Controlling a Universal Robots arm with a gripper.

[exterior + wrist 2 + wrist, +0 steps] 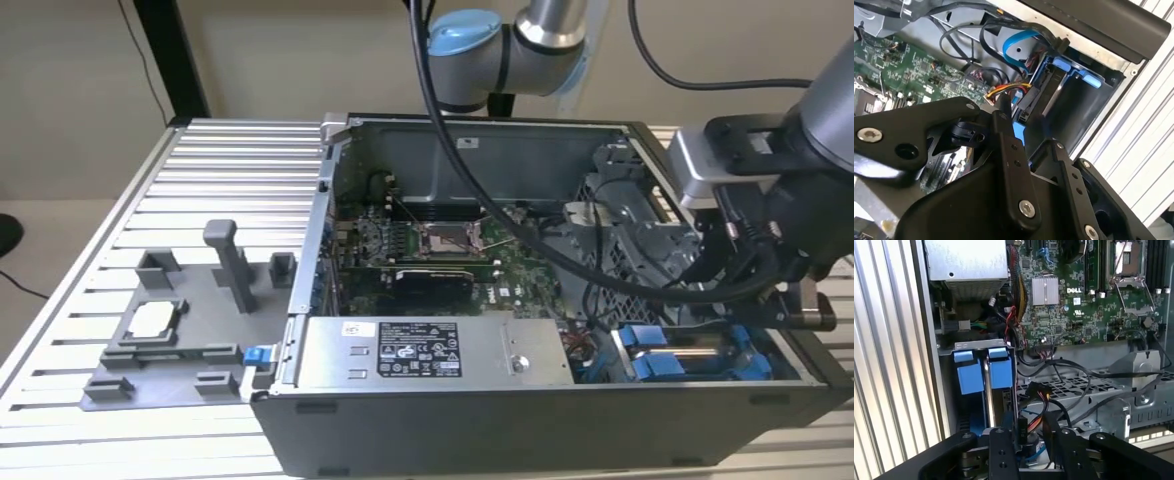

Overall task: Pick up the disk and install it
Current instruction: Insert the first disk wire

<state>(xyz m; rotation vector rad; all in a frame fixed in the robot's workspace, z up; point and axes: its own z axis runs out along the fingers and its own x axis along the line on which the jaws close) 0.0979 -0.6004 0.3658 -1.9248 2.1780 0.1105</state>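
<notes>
The disk [987, 390] stands on edge in the drive bay at the corner of the open computer case, framed by its blue carrier with two blue tabs [979, 371]. In the exterior view the blue carrier [657, 352] sits low at the case's right end, under my arm's black wrist [774, 260]. My gripper [1029, 440] hovers just above the bay, beside the disk and apart from it. Its two black fingers [1003, 450] are spread, with only a black power plug and coloured wires [1026, 426] seen behind the gap. In the second wrist view the fingers [1010, 150] point toward the bay [1074, 95].
The motherboard [427, 250] fills the case floor, and a grey power-supply box [427, 352] lies along the near wall. Loose black cables [1079, 375] run over the perforated cage. A grey fixture [174, 335] holding a small silver chip [150, 318] rests on the slatted table at the exterior view's left.
</notes>
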